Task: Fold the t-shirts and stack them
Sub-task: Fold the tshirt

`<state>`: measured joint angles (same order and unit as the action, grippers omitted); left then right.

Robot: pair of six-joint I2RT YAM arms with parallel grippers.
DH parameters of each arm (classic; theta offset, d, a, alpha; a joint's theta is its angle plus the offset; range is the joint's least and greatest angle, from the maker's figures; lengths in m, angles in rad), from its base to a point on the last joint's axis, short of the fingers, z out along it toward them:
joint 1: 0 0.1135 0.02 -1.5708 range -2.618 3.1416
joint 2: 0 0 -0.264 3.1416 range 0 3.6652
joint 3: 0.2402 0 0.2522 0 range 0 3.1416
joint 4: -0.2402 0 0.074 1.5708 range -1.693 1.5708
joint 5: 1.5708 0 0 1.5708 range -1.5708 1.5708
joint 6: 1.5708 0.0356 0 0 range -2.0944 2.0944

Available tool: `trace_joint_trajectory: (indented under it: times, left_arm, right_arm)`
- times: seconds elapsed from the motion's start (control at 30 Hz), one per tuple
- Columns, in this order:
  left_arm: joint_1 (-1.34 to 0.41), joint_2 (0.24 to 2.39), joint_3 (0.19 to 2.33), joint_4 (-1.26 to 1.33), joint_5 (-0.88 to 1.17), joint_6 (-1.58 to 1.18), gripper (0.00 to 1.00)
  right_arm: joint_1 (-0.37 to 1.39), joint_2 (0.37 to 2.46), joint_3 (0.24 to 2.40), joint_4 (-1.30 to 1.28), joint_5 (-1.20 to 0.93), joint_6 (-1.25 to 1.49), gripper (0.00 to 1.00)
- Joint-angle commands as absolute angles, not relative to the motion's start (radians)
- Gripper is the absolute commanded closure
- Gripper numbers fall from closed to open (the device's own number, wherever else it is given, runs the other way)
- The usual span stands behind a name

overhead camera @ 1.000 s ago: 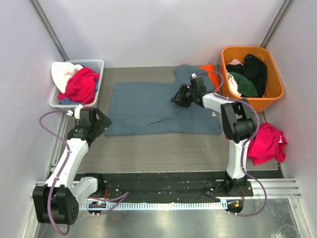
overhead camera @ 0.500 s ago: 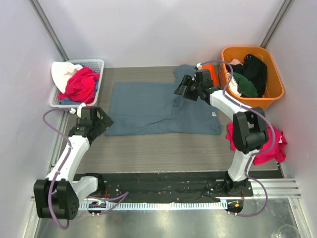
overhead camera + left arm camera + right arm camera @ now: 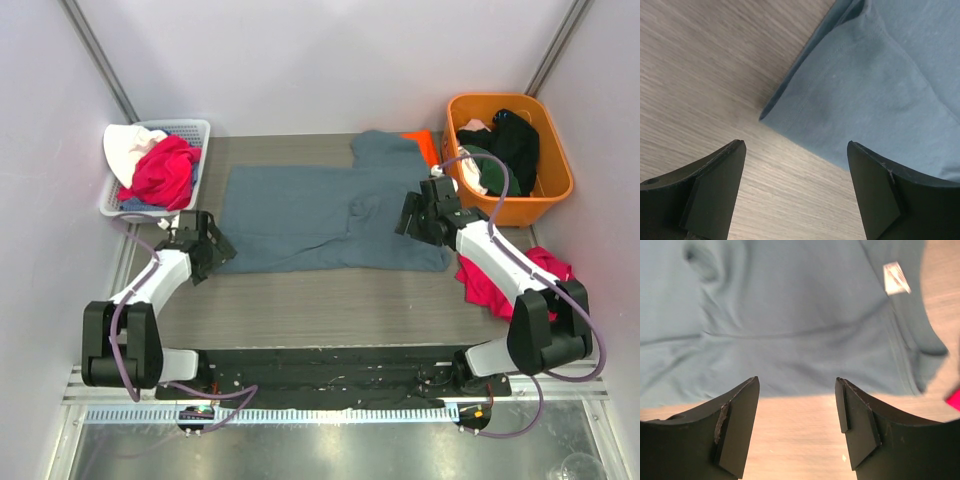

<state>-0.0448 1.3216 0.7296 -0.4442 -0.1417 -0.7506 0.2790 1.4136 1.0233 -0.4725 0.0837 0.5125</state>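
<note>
Lying flat across the middle of the desk (image 3: 300, 300), the slate blue-grey t-shirt (image 3: 300, 215) is spread wide, its far right part bunched toward the back. The orange t-shirt (image 3: 422, 142) shows just beside that bunched part, only a small piece in view. The left tool (image 3: 207, 247) hangs over the blue-grey shirt's near left corner. In the left wrist view its fingers (image 3: 705, 185) stand wide apart, with only that corner and bare desk between them, gripping nothing. The right tool (image 3: 410, 215) is over the shirt's right end, close to the near hem. Its jaws are parted too and hold nothing, and a white label (image 3: 896, 277) on the cloth shows beyond them. Right of the blue-grey shirt stands an orange tub (image 3: 455, 115) of dark clothes, and a red garment (image 3: 552, 268) lies off the shirt's near right corner. Off the shirt's far left corner sits a white basket (image 3: 195, 127) holding red and white cloth.
</note>
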Motion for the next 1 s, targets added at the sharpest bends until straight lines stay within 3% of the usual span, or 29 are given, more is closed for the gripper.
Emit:
trace_joint_trajectory:
  times: [0.0,0.5,0.73,0.83,0.87,0.97]
  left_arm:
    - [-0.045,1.347,0.785,-0.380,-0.182,-0.747,0.14]
    - [-0.046,1.502,0.854,-0.357,-0.212,-0.750,0.29]
    - [-0.046,1.476,0.805,-0.360,-0.210,-0.762,0.33]
    - [-0.046,1.471,0.798,-0.354,-0.219,-0.759,0.49]
    - [-0.046,1.474,0.798,-0.354,-0.221,-0.756,0.59]
    - [-0.045,1.485,0.801,-0.357,-0.222,-0.753,0.71]
  right_arm:
    - [0.272,1.339,0.988,-0.509,0.130,0.491,0.30]
    - [0.242,1.264,0.910,-0.537,0.127,0.471,0.30]
    - [0.227,1.249,0.893,-0.549,0.121,0.459,0.30]
    - [0.221,1.246,0.887,-0.549,0.118,0.457,0.30]
    - [0.219,1.247,0.882,-0.549,0.115,0.457,0.30]
    - [0.215,1.241,0.876,-0.551,0.112,0.457,0.30]
